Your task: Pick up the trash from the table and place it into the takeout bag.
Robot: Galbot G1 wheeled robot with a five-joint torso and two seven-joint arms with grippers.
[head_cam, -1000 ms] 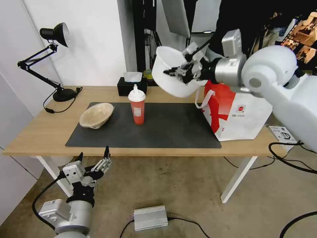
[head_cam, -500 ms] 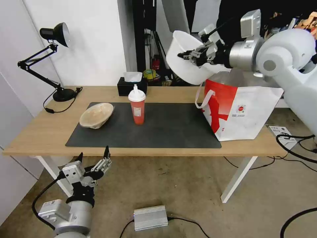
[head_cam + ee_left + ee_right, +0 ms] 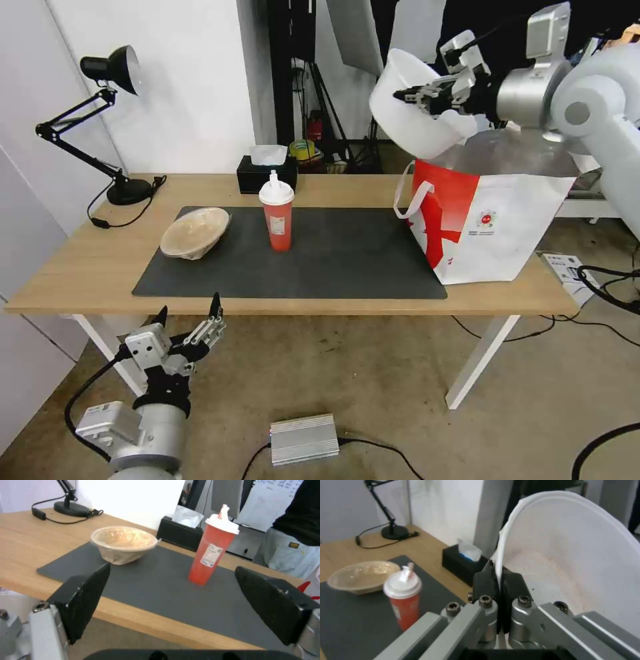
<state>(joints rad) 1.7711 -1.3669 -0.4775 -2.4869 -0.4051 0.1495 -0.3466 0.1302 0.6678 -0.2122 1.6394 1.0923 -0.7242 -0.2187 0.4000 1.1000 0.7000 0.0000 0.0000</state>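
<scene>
My right gripper (image 3: 415,95) is shut on the rim of the large white bowl (image 3: 410,113), holding it tilted in the air just above the left edge of the white and red takeout bag (image 3: 487,213). The wrist view shows its fingers (image 3: 486,580) pinching the bowl (image 3: 573,562) wall. A red cup (image 3: 277,215) with a white lid stands on the dark mat (image 3: 333,257). A beige bowl (image 3: 195,231) sits at the mat's left end. My left gripper (image 3: 190,317) is held open in front of the table's (image 3: 73,267) front edge, with the cup (image 3: 213,552) and beige bowl (image 3: 123,543) ahead.
A black desk lamp (image 3: 110,70) stands at the table's back left, its cord trailing on the wood. A black tissue box (image 3: 267,172) sits behind the cup. A silver power unit (image 3: 305,438) and cables lie on the floor.
My right arm has carried the white bowl up and to the right, from beside the bag's left edge to above its opening. The left arm has not moved.
</scene>
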